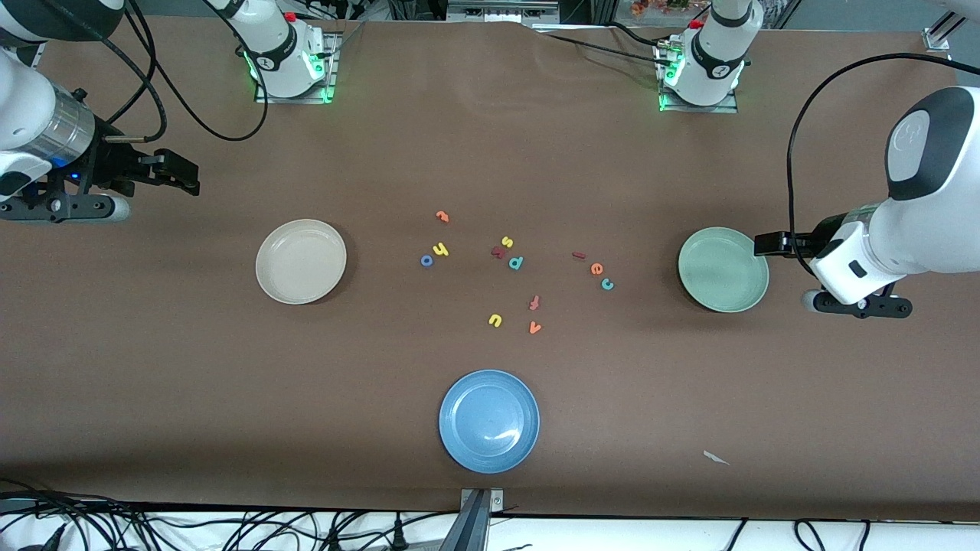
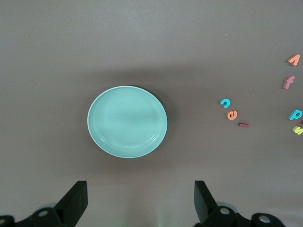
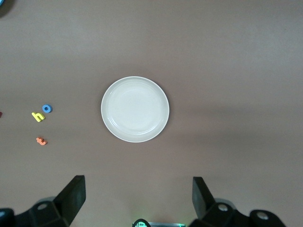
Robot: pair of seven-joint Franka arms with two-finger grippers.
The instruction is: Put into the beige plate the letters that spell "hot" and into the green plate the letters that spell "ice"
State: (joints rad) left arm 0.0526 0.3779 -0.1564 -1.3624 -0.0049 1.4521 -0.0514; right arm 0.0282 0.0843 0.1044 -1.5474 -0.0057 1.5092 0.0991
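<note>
Both grippers wide open, empty. Right gripper (image 1: 180, 174) at frame's left edge, closest to h (image 1: 440, 249), o (image 1: 426, 260), t (image 1: 442, 216) mid-frame; left gripper (image 1: 769, 243) at green plate (image 1: 723, 295), near i (image 1: 579, 255), c (image 1: 607, 285), e (image 1: 596, 268).

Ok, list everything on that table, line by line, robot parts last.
beige plate: 1, cream, toward the right arm's end, nothing in it
green plate: 1, mint, toward the left arm's end, nothing in it
blue plate: 1, blue, nearest the front camera
"hot" letters: 3, orange t, yellow h, blue o, on the table nearer the beige plate
"ice" letters: 3, dark red i, orange e, teal c, on the table nearer the green plate
spare letters: 6, mixed colours, mid-table
paper scrap: 1, white, near the front edge
left claw: open, over bare table beside the green plate
right claw: open, over bare table beside the beige plate
</note>
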